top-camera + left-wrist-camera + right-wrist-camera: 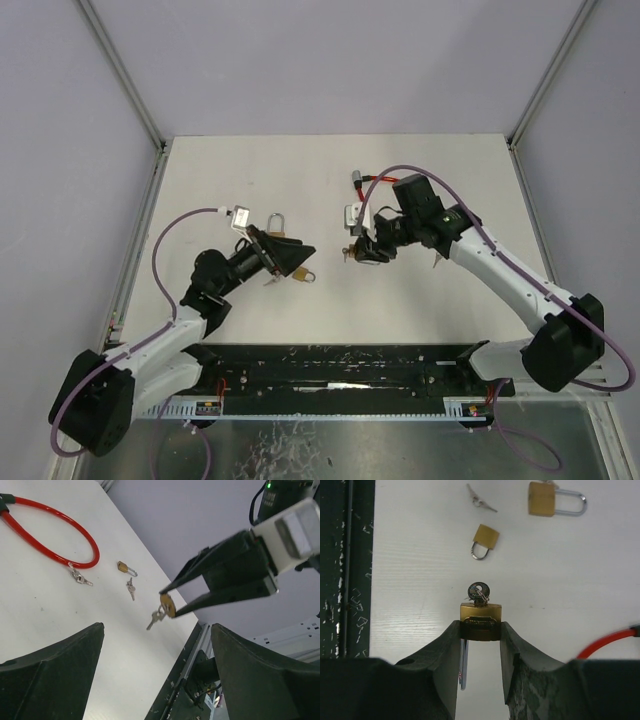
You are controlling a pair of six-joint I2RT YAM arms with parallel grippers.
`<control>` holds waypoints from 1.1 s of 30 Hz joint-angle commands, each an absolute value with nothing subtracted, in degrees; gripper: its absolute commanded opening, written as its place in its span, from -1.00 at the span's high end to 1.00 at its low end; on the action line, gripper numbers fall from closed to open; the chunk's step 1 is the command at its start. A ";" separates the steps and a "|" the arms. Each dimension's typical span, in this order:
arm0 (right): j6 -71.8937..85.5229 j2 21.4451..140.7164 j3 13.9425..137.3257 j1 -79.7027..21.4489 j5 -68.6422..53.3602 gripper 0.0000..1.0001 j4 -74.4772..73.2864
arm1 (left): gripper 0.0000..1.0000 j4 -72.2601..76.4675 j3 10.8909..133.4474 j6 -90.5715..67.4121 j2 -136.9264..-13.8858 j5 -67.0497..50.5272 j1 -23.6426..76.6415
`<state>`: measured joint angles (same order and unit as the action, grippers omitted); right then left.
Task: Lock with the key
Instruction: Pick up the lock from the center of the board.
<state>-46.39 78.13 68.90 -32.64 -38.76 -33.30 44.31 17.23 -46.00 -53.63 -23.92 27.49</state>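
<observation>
— How does the padlock [480, 612] look?
— It has a brass body, with a key [479, 591] standing in its keyhole and a ring through the key's head. The shackle [464, 665] shows as a silver bar beside one finger; I can't tell whether it's latched.
— Where is it?
— Up off the bench [420, 580], in the right hand [480, 627].
— How does that hand stand?
— Partly closed, both fingers pressed on the sides of the body.
— And the left hand [157, 625]?
— Spread wide, holding nothing, pointed at the padlock but apart from it.
</observation>
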 commanded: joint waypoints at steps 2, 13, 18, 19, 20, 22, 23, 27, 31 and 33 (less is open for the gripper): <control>-46.03 74.77 60.82 -33.00 -42.48 0.81 -26.11 | -0.65 48.99 21.29 -50.39 -61.53 -25.53 28.43; -46.83 73.19 56.26 -33.94 -38.74 0.81 -22.28 | -0.43 43.15 29.39 -54.37 -76.40 -23.01 36.86; -46.67 72.57 55.38 -34.27 -38.32 0.81 -21.19 | -0.35 44.10 31.90 -54.91 -81.19 -25.01 38.53; -46.67 72.56 55.38 -34.41 -38.28 0.81 -21.10 | -0.32 44.12 32.50 -54.85 -82.05 -25.56 38.89; -46.67 72.64 55.41 -34.56 -38.24 0.81 -21.09 | -0.29 44.04 33.00 -54.84 -82.71 -25.77 39.19; -46.68 72.68 55.29 -34.78 -38.05 0.81 -21.01 | -0.27 43.50 33.86 -54.40 -83.87 -26.04 39.61; -46.72 72.69 55.32 -34.93 -37.98 0.81 -20.96 | -0.24 42.72 34.18 -54.06 -84.11 -25.89 39.67; -46.62 72.69 55.21 -34.97 -37.65 0.81 -20.77 | -0.10 41.59 34.54 -53.36 -84.78 -25.89 39.73; -46.48 72.86 55.21 -35.05 -37.10 0.81 -20.52 | 0.10 41.56 34.67 -53.50 -85.59 -26.74 39.77; -46.50 72.86 55.14 -35.07 -36.86 0.82 -20.40 | 0.17 41.62 34.87 -53.67 -86.10 -27.32 39.72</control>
